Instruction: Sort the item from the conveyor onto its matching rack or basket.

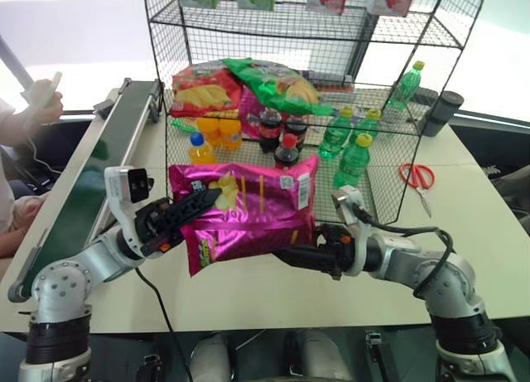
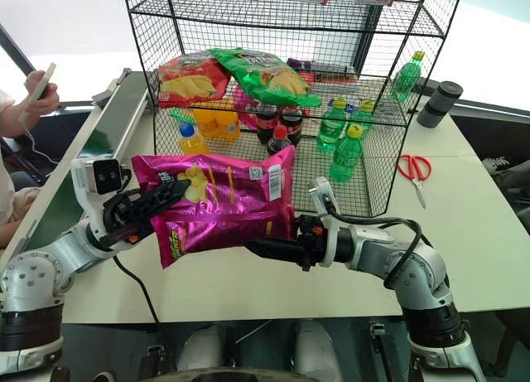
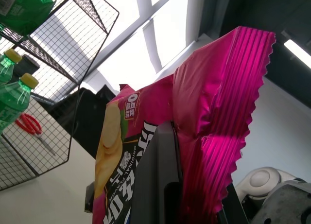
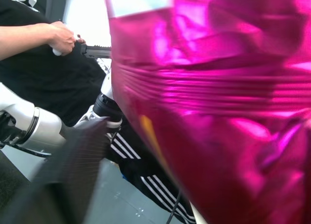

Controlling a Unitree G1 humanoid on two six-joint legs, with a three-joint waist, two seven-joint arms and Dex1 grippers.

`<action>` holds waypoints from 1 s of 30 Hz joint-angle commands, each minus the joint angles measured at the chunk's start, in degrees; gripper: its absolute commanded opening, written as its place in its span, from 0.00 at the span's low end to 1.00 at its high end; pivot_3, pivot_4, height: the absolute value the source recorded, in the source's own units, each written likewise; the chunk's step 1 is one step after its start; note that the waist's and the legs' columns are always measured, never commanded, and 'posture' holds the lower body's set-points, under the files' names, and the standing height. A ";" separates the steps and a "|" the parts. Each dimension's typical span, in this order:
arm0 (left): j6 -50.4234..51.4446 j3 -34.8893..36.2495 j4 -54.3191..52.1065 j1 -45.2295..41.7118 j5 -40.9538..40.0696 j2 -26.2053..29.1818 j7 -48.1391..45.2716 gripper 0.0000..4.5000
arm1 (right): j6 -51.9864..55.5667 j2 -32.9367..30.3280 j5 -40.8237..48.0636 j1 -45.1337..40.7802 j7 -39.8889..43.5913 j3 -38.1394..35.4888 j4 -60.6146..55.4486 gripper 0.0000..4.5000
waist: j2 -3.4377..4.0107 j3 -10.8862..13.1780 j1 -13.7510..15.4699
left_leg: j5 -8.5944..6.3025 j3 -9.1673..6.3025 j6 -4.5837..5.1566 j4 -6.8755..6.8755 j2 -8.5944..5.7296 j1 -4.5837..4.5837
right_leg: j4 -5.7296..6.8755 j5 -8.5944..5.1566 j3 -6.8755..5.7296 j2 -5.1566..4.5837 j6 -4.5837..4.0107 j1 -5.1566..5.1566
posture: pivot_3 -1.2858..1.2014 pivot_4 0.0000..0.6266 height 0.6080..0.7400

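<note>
Pink chip bag (image 1: 248,212) held aloft, left claw (image 1: 192,208) clamped on its edge, right claw (image 1: 308,255) part-open under it

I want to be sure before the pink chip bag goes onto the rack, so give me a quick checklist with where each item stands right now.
1. Left gripper clamped on the pink chip bag: ok, fingers pinch its crimped end.
2. Right gripper holding the bag: cannot tell, it sits at the bag's lower right edge with its fingers partly hidden.
3. Bag lifted off the table: ok, held between both arms.
4. Black wire rack directly ahead: ok, behind the bag.
5. Free space on the chip tier: not ok, the red chip bag and green chip bag already fill much of it.
</note>
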 commanded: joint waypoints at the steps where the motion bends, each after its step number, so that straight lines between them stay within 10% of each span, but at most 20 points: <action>1: -0.19 0.39 -0.53 0.17 1.19 0.54 -1.95 0.00 | 0.25 0.12 2.04 -1.26 0.35 -0.98 -0.67 0.46 | 0.00 0.00 0.02 | 0.00 0.00 0.00 0.00 0.00 0.00 | 0.00 0.00 0.00 0.00 0.00 0.00 | 0.52 0.24 0.90; 5: -1.45 0.89 0.14 -0.32 3.75 0.43 -2.42 0.00 | -0.85 -1.75 -0.59 -0.04 2.29 -0.09 -1.02 0.03 | 0.00 0.00 0.15 | -0.01 0.00 0.02 0.00 0.00 -0.02 | -0.03 0.00 0.00 -0.01 0.00 0.00 | 0.52 0.24 0.90; 11: -3.99 1.16 1.89 0.91 11.92 2.24 -5.03 0.12 | -6.35 -3.40 -5.79 1.91 3.81 -0.37 -2.61 0.03 | 0.01 0.00 0.12 | -0.02 0.00 0.03 0.00 -0.01 -0.03 | -0.04 0.00 -0.01 -0.01 -0.01 -0.01 | 0.52 0.24 0.90; 19: -7.35 2.75 5.41 2.36 18.56 4.89 -11.07 0.98 | -14.14 -6.43 -9.47 10.84 1.99 -7.54 -10.15 0.03 | 0.03 0.02 0.21 | -0.03 0.00 0.04 -0.03 0.01 -0.08 | -0.08 -0.01 -0.01 -0.03 0.00 -0.06 | 0.52 0.24 0.90; 26: -16.09 1.80 10.10 -0.82 28.40 5.27 -15.53 1.00 | -16.92 -5.54 0.87 12.65 -8.92 -22.01 -16.30 0.03 | 0.05 0.04 0.26 | -0.05 0.00 0.06 -0.03 0.06 -0.09 | -0.09 -0.03 -0.01 -0.06 -0.04 -0.08 | 0.52 0.24 0.90; 30: -21.06 -0.13 12.89 -6.66 32.16 2.16 -16.96 1.00 | -27.62 -8.21 -14.71 12.85 -9.14 -24.18 -17.03 0.03 | 0.04 0.03 0.52 | -0.07 0.00 0.10 -0.03 -0.01 -0.10 | -0.13 -0.02 -0.02 -0.06 -0.04 -0.05 | 0.52 0.24 0.90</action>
